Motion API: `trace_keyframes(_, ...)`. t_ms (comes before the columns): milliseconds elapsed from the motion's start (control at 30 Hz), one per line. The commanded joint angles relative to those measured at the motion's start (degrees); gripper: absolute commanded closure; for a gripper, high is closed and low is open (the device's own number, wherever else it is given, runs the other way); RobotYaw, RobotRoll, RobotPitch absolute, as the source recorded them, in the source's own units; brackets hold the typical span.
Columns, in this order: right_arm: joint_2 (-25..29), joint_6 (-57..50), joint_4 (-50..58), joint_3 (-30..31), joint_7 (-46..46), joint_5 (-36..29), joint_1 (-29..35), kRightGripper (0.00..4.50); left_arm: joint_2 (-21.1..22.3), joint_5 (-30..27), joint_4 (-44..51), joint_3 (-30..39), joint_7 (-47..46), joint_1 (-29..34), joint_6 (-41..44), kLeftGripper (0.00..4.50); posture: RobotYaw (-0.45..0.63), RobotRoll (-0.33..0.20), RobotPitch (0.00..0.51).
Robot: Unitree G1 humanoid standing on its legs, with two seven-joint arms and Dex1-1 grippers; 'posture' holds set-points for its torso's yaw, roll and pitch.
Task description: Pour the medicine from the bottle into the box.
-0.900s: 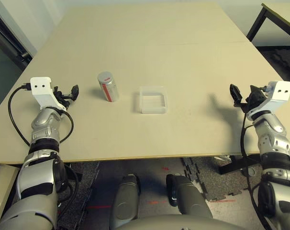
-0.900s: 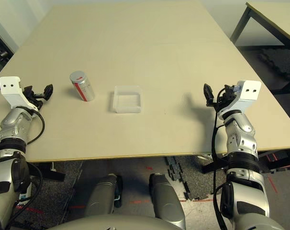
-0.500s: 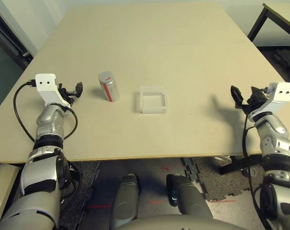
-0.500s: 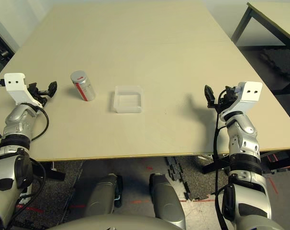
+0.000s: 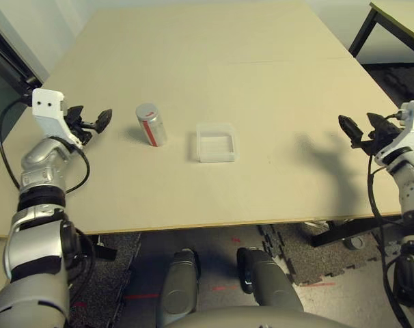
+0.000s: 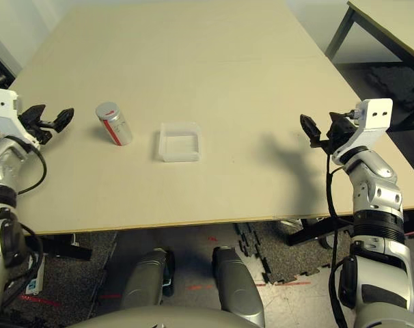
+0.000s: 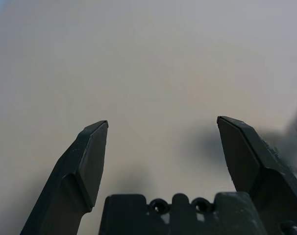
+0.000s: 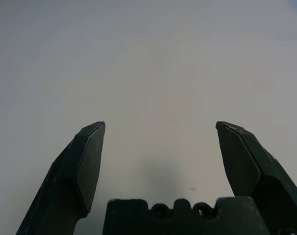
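The robot's two silver arms are reaching out over the big tan table (image 5: 193,82), one on each side. The left arm (image 5: 42,225) is stretching forward, and its black claw, the left gripper (image 7: 162,118), is pointing in toward the bottle (image 5: 152,126). The left gripper is opening its two fingers very wide, and it is holding nothing and not touching the bottle. The right arm (image 6: 376,205) is reaching forward too, on the other side, and it is making a dark shadow (image 6: 292,164) on the table. Its claw, the right gripper (image 8: 160,122), is also spreading its two fingers very wide, with nothing between them. The bottle is standing up on the table, near the left gripper, wearing its round grey cap (image 5: 147,109) and showing a red stripe. The clear box (image 5: 216,156) is sitting flat with its open side up, a little way to the right of the bottle, between the two grippers. The box and the bottle are not touching.
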State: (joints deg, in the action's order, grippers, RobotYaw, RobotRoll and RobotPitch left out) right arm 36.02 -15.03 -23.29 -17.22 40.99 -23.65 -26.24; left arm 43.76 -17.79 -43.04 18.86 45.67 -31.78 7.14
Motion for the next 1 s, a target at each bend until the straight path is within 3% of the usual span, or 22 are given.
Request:
trace_keyframes(33, 0.6, -5.9, 5.0, 3.6, 5.8, -2.2, -0.8, 0.0, 1.8, -4.2, 12.5, -0.9, 6.6, 5.8, 9.4, 0.03, 0.16, 0.0, 0.133)
trace_keyframes(167, -0.8, -9.0, 7.9, 5.5, 7.7, -3.0, -2.2, 0.0, 1.2, -5.8, 22.8, -3.1, 8.7, 9.8, 15.7, 0.03, 0.15, 0.0, 0.134)
trace_keyframes(300, -2.7, -10.2, 8.9, 6.9, 7.3, -2.5, -2.9, 0.0, -2.4, -5.6, 24.3, -4.8, 6.5, 7.9, 17.4, 0.03, 0.14, 0.0, 0.139)
trace_keyframes(533, -4.6, -12.1, 12.6, 7.7, 5.9, -2.5, -1.9, 0.0, -7.7, -3.3, 19.2, -7.3, 4.5, 4.4, 13.9, 0.03, 0.1, 0.0, 0.145)
trace_keyframes(1000, -5.7, -13.7, 16.8, 6.9, 3.6, -3.0, 1.2, 0.0, -13.2, 2.1, 3.6, -11.2, 4.7, -4.3, 3.0, 0.03, 0.04, 0.0, 0.137)
